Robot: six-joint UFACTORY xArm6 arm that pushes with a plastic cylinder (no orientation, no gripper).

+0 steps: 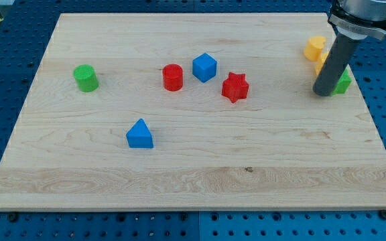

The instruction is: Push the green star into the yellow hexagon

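Note:
The green star point(344, 82) lies at the view's right, mostly hidden behind my rod; only its right edge shows. My tip point(324, 93) rests on the board at the star's left side, touching or nearly touching it. A yellow block, apparently the hexagon point(314, 47), lies just above, toward the view's top right. A second yellow piece point(321, 63) shows between it and the star, partly hidden by the rod.
A green cylinder point(85, 77) is at the view's left. A red cylinder point(172, 77), a blue cube point(204, 67) and a red star point(234, 87) sit mid-board. A blue triangle point(140, 134) lies lower left. The board's right edge point(374, 114) is close to the green star.

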